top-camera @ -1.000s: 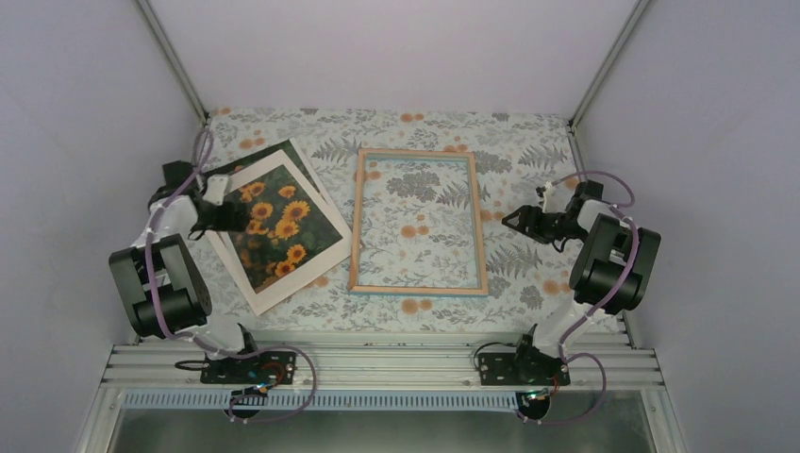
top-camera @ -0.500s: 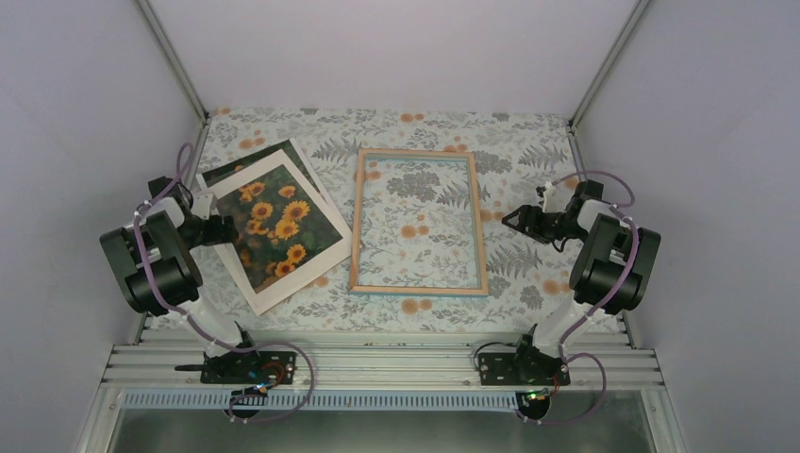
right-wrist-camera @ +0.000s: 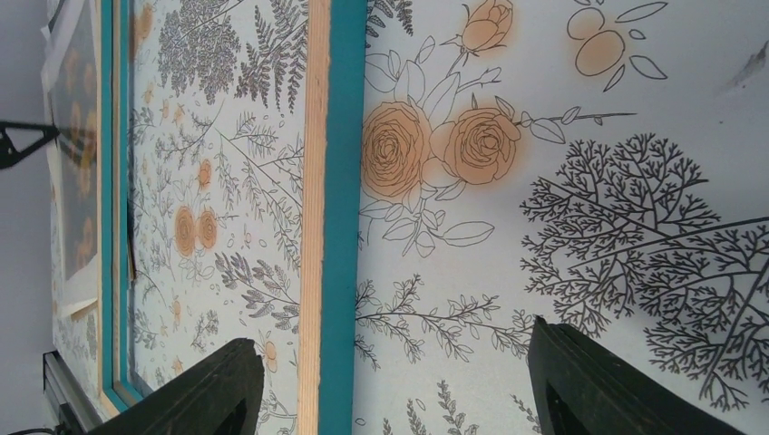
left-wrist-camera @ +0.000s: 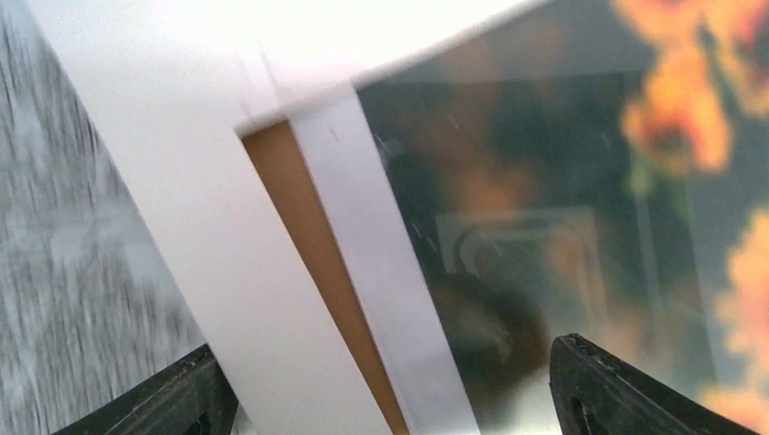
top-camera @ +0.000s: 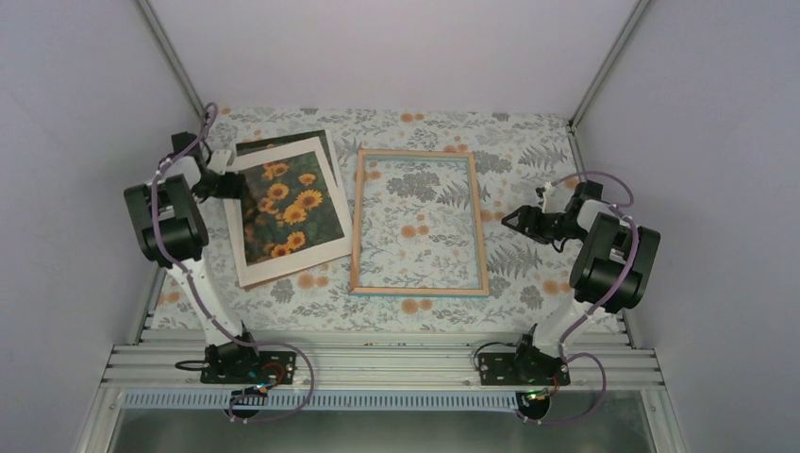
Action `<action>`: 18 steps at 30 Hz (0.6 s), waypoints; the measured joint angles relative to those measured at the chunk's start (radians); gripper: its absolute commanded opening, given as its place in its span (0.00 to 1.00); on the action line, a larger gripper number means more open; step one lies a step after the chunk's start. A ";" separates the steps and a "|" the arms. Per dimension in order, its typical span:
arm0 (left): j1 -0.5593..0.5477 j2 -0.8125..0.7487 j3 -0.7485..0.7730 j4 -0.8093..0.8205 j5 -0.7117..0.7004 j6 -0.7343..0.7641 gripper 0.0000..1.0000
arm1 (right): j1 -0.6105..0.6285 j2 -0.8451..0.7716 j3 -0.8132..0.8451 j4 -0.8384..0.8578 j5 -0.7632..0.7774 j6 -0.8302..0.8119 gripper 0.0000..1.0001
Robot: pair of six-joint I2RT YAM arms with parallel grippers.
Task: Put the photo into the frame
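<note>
One photo [top-camera: 288,203] lies flat beneath the left gripper [top-camera: 231,185], whose jaws stand spread wide over its corner. One frame [top-camera: 420,289], wood side up, lies ahead of the right gripper [top-camera: 509,221], likewise spread and empty.

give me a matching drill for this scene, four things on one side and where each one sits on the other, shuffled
Things:
1. photo
2. frame
3. left gripper
4. right gripper

Places:
a. open over bare tablecloth, right of the frame
b. flat in the middle, only tablecloth showing through it
c. at the left edge of the white border sheet
d. on the left, sunflowers facing up

Pairs: 1-d, 2-b, 3-c, 4-a
</note>
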 measured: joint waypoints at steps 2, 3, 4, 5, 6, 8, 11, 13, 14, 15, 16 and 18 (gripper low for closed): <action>-0.027 0.081 0.119 -0.006 -0.002 0.003 0.84 | 0.000 0.000 0.000 0.001 0.000 0.000 0.72; -0.038 0.121 0.182 -0.016 -0.003 0.006 0.83 | 0.000 0.001 0.000 0.002 -0.001 0.001 0.71; -0.048 0.160 0.243 -0.026 -0.005 0.007 0.83 | 0.000 0.002 0.000 0.003 -0.002 0.001 0.71; -0.057 0.198 0.305 -0.038 -0.012 0.010 0.84 | 0.002 0.002 0.000 0.005 -0.001 0.002 0.71; -0.065 0.222 0.346 -0.042 -0.020 0.011 0.85 | 0.004 0.003 0.000 0.006 -0.001 0.003 0.71; -0.085 0.246 0.389 -0.044 -0.048 0.019 0.87 | 0.006 0.003 0.000 0.008 -0.001 0.003 0.71; -0.125 0.191 0.332 -0.015 -0.134 0.044 0.92 | 0.007 0.001 -0.002 0.014 0.000 0.003 0.72; -0.163 0.109 0.249 0.007 -0.191 0.063 0.94 | 0.007 -0.006 -0.007 0.022 0.001 0.004 0.72; -0.192 0.050 0.195 0.019 -0.223 0.071 0.95 | 0.007 -0.013 -0.009 0.023 0.003 0.007 0.72; -0.219 0.006 0.157 0.027 -0.243 0.079 0.95 | 0.007 -0.018 -0.010 0.024 0.004 0.008 0.72; -0.256 -0.048 0.113 0.040 -0.267 0.085 0.96 | 0.007 -0.021 -0.010 0.027 0.005 0.009 0.73; -0.339 -0.134 0.051 0.062 -0.299 0.090 0.96 | 0.007 -0.025 -0.011 0.035 0.008 0.013 0.73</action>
